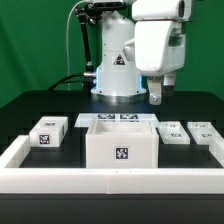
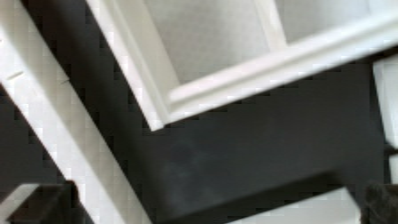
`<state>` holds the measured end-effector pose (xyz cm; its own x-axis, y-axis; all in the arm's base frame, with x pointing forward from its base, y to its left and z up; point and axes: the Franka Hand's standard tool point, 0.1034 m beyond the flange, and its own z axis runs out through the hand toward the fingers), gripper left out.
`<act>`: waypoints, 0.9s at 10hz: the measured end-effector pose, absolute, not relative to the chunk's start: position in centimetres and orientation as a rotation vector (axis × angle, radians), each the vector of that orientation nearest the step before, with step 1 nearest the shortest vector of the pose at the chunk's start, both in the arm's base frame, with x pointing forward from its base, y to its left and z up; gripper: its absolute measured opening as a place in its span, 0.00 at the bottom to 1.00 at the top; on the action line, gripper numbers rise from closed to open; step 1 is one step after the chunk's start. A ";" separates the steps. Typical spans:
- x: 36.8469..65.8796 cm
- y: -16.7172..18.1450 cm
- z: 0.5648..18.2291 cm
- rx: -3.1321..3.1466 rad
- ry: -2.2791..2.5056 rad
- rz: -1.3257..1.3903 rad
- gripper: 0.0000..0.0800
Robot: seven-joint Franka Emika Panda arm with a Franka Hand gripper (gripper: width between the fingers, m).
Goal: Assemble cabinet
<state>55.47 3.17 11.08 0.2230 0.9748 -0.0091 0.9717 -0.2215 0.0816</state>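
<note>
— Operator, where do you see the cabinet?
— Just behind the low white rail (image 1: pixel 110 180), you see the cabinet (image 1: pixel 121 146) standing in the middle, one tag toward the camera. A small block (image 1: pixel 47 132) lies at the exterior view's left, and the marker board (image 1: pixel 122 118) lies behind the cabinet.
— And the gripper?
— Farther back, the gripper (image 1: pixel 157 98) hangs above the table, its fingers apart, holding nothing.

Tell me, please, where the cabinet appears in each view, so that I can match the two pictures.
Exterior view: the cabinet stands at the centre, just in front of the marker board.
Wrist view: probably the white rim seen close, cut off by the picture's edge.
Shared landmark: the black table.
</note>
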 end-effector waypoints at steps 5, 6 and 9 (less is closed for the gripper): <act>55.3 1.9 10.3 2.171 2.153 0.072 1.00; 55.2 1.8 10.1 2.138 2.178 0.057 1.00; 55.2 1.7 10.1 2.122 2.188 0.050 1.00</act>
<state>55.16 1.73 10.08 -0.0283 0.9986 -0.0441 0.9956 0.0321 0.0883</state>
